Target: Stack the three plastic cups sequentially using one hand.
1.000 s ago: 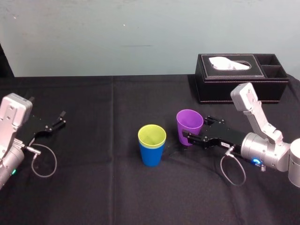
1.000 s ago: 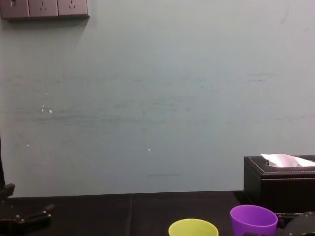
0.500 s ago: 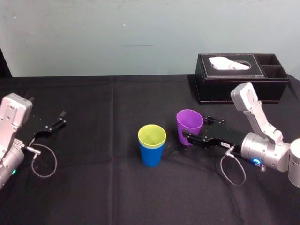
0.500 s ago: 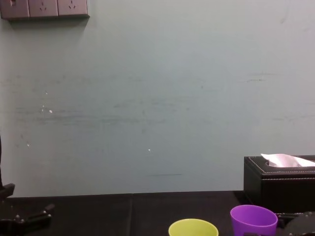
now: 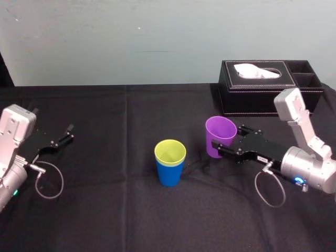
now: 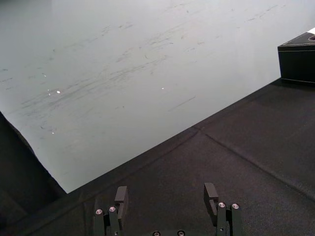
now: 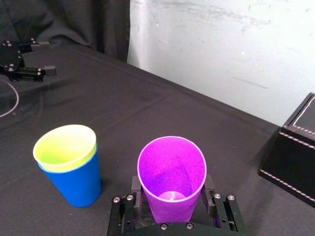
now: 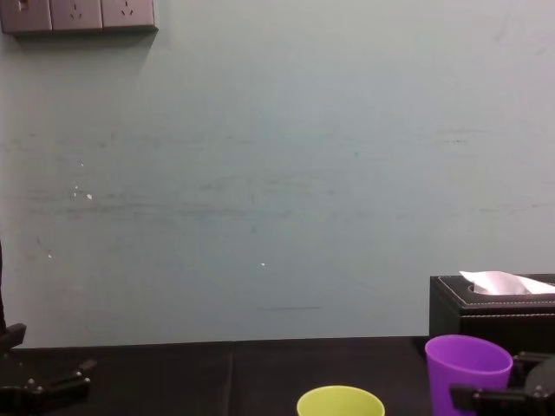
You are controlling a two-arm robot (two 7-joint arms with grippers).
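The purple cup (image 5: 219,135) is pinched upright, mouth upward, by the right gripper (image 5: 224,143), right of the desk (image 5: 105,210) centre. The left gripper (image 5: 68,133) is parked, spread, at the left edge.

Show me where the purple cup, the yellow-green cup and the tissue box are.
purple cup (image 5: 218,137), head view, on its side wall.
yellow-green cup (image 5: 170,153), head view, on its inner wall.
tissue box (image 5: 252,103), head view, on its front wall.
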